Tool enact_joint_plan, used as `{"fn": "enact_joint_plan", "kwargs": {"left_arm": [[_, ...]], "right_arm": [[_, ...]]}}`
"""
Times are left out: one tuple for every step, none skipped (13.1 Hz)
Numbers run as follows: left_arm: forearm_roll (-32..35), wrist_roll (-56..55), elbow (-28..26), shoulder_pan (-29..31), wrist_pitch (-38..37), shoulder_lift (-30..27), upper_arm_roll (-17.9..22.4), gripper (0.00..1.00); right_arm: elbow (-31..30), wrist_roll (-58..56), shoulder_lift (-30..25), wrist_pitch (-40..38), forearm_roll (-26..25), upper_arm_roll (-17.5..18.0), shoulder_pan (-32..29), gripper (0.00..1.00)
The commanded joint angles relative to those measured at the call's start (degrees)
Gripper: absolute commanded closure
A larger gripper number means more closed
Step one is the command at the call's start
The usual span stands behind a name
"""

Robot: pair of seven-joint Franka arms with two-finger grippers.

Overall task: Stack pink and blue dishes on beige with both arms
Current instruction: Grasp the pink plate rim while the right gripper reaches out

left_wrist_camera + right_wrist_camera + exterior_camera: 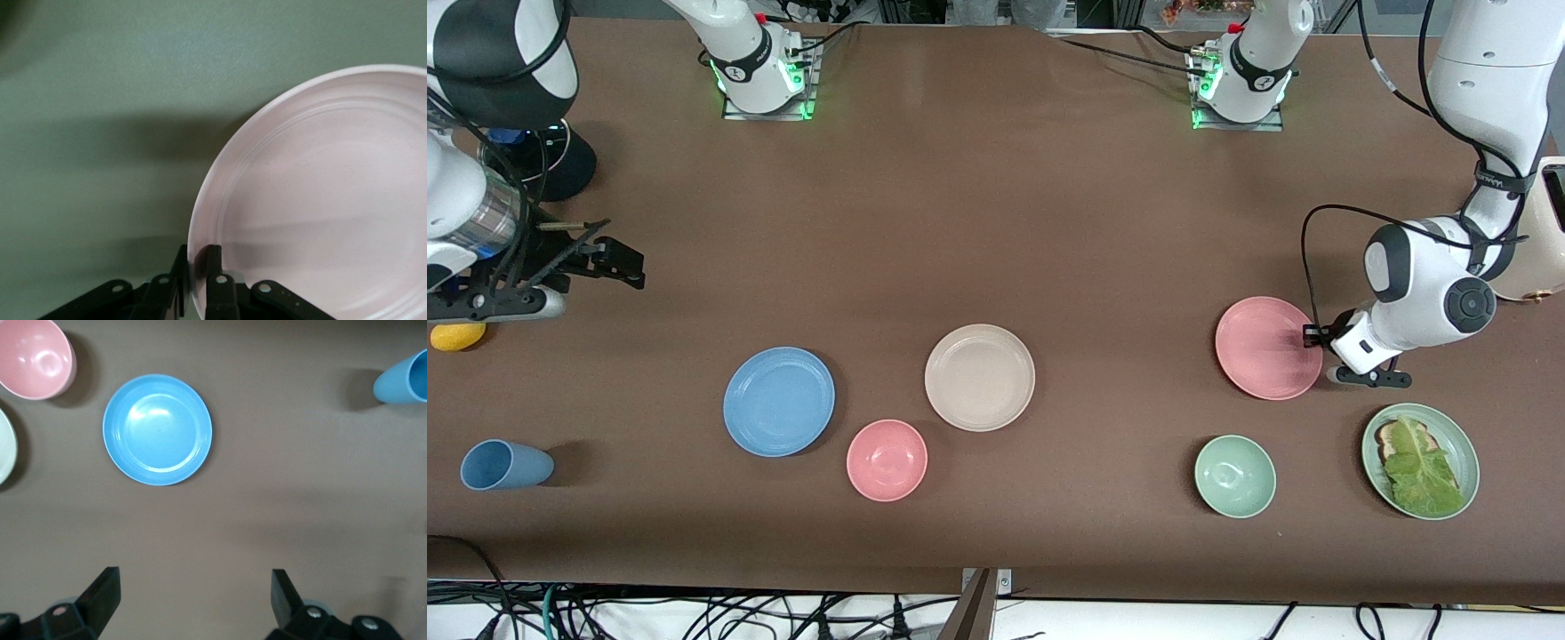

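We take the pink plate point(1267, 348) for light, stiff and slick — its thin rim is the only hold. The left tool point(193, 270) seems pinched on that rim, toward the left arm's end of the counter point(996, 222). The right tool point(193, 600) hangs wide open, empty, near the blue plate point(779, 401); the beige plate point(979, 377) lies unobstructed — the pink bowl point(887, 460) sits just beside it.

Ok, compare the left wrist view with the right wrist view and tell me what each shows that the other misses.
Only the left wrist view shows the pink plate, with the left gripper closed on its rim. Only the right wrist view shows the blue plate, the pink bowl, the blue cup, an edge of the beige plate, and the right gripper open above the table. Both share only the table surface.
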Motion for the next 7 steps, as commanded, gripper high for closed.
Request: {"fn": "enact_joint_plan", "kwargs": {"left_arm": [[-0.01, -0.16, 6.51, -0.48, -11.19, 0.08, -0.41, 1.0], [-0.19, -0.34, 9.24, -0.74, -16.55, -0.1, -0.58, 1.0], [-2.71, -1.73, 11.79, -1.09, -21.04, -0.28, -1.71, 1.0], [-4.83, -3.57, 14.16, -1.27, -25.17, -0.54, -2.86, 1.0], [-5.63, -6.55, 16.62, -1.44, -29.3, -1.15, -4.43, 1.0], [-6.77, -9.89, 19.43, -1.36, -32.48, -1.24, -6.62, 1.0], [-8.61, -13.57, 21.55, -1.53, -34.16, -1.16, -8.74, 1.0]], "right_arm": [[-4.28, -1.35, 2.44, 6.02, -0.15, 0.07, -0.45, 0.0], [-6.92, -1.35, 2.7, 10.15, -0.16, -0.02, -0.45, 0.0], [-8.08, -1.44, 3.83, 13.07, -0.07, -0.02, -0.8, 0.0], [-8.0, -1.44, 6.19, 15.18, -0.07, -0.02, -0.89, 0.0], [-7.83, -1.44, 8.48, 17.73, -0.07, -0.02, -1.15, 0.0], [-7.92, -1.44, 11.29, 20.54, -0.07, -0.02, -1.33, 0.0], [-8.09, -1.44, 13.84, 23.18, -0.07, -0.02, -1.33, 0.0]]}}
